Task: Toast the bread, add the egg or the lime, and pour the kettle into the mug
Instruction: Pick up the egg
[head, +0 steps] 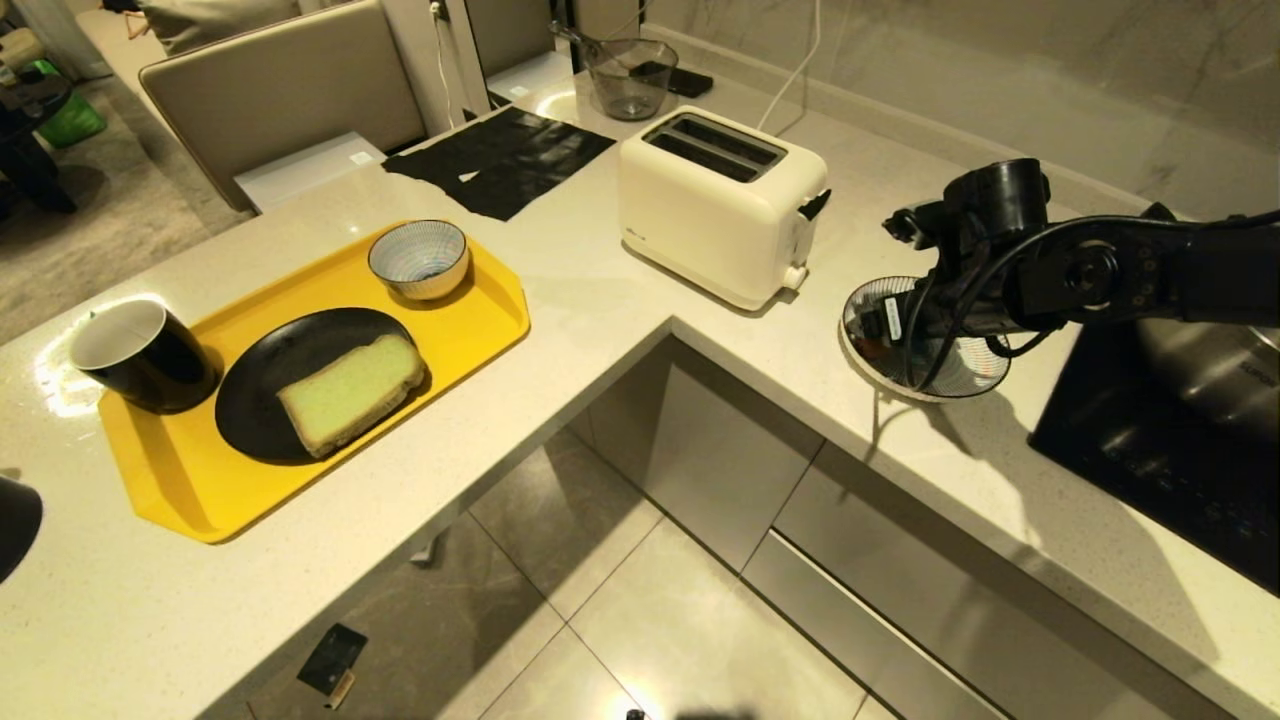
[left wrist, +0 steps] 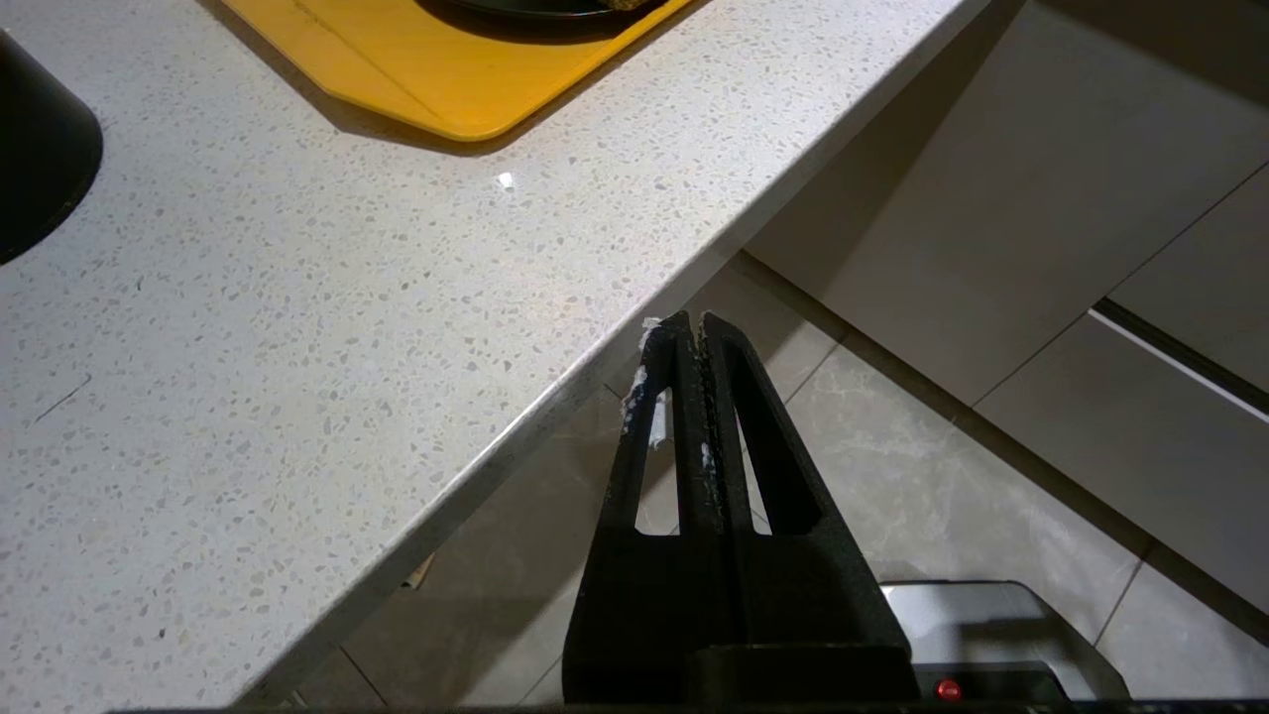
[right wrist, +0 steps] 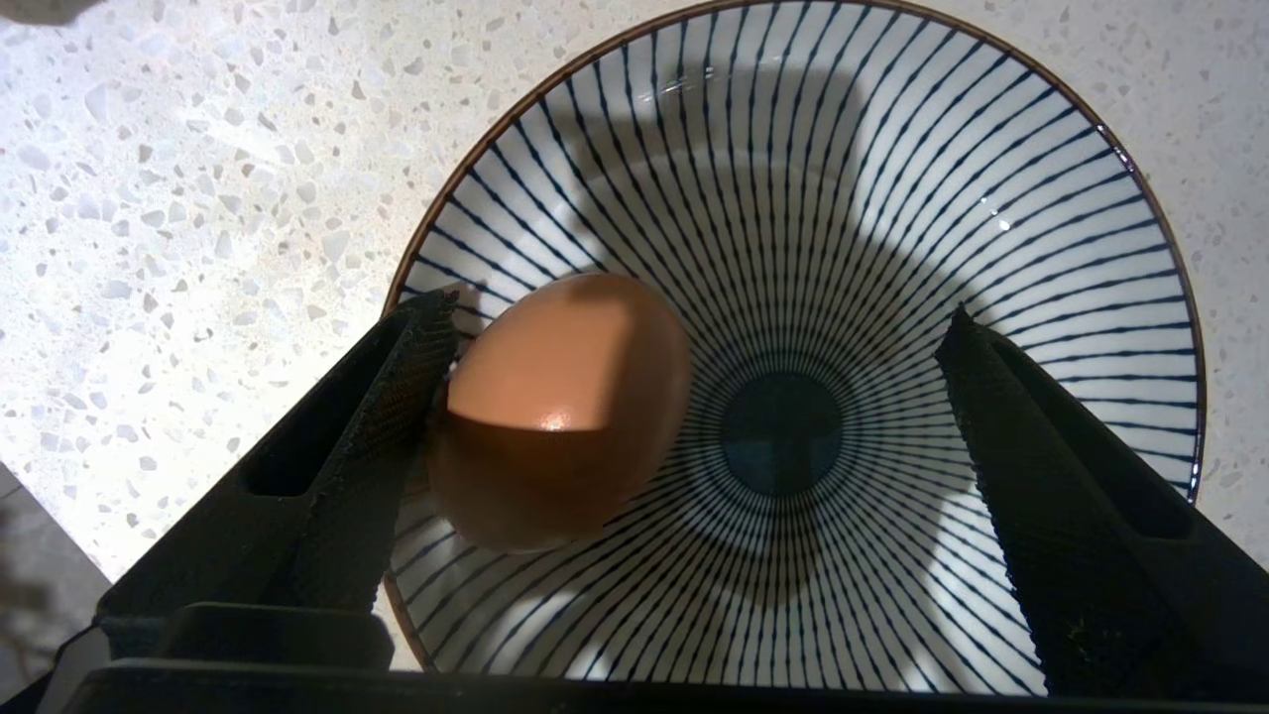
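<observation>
The light-brown egg [right wrist: 560, 412] lies in a shallow blue-and-white striped dish [right wrist: 892, 198] on the counter to the right of the cream toaster [head: 720, 205]. My right gripper [right wrist: 696, 307] hangs open over that dish; the egg sits close against one finger [right wrist: 397, 397] and far from the other. The green-faced bread [head: 352, 392] rests on a black plate [head: 270, 400] on the yellow tray [head: 480, 300], with the black mug [head: 140, 355] at the tray's left end. A black curved edge [head: 15, 525] at the far left may be the kettle. No lime is in view. My left gripper [left wrist: 689, 319] is shut and parked beside the counter edge, above the floor.
A small striped bowl [head: 418, 258] stands on the tray's far side. A black hob [head: 1150, 440] with a steel pot [head: 1220, 365] lies right of the dish [head: 975, 375]. A black mat [head: 500, 160] and a clear jug [head: 630, 75] sit behind the toaster.
</observation>
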Robot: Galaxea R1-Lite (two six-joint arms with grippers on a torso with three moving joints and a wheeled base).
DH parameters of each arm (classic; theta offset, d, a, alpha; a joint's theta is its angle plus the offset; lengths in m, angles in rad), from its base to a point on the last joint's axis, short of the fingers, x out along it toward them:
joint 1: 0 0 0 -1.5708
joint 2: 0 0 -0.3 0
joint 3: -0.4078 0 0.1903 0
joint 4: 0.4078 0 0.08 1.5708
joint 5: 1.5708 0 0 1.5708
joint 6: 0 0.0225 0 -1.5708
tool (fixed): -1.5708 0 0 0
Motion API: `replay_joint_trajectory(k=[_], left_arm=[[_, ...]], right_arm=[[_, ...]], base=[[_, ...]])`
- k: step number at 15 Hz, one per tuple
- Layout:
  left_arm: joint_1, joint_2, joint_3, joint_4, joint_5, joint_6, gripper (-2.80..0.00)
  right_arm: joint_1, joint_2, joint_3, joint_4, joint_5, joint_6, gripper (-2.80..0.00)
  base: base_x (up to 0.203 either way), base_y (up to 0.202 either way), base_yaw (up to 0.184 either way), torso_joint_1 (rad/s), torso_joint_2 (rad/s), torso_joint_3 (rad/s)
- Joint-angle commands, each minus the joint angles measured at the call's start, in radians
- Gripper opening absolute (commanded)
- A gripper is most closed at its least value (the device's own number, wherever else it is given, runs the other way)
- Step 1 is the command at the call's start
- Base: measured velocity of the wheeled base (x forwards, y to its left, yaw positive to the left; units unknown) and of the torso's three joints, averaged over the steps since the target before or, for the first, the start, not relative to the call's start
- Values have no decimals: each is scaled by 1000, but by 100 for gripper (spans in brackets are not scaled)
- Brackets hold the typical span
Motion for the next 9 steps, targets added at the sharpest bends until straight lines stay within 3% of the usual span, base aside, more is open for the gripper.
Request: replay_joint_trajectory(k=[1,9], left_arm=[[0,1,0,0,-1,0,-280],[0,1,0,0,1,0,-280]], right_arm=[[-1,-1,7,2,-1,-1,0],[1,-7,43,2,1,1,0]], base=[[0,0,0,0,0,0],[0,0,0,0,0,0]])
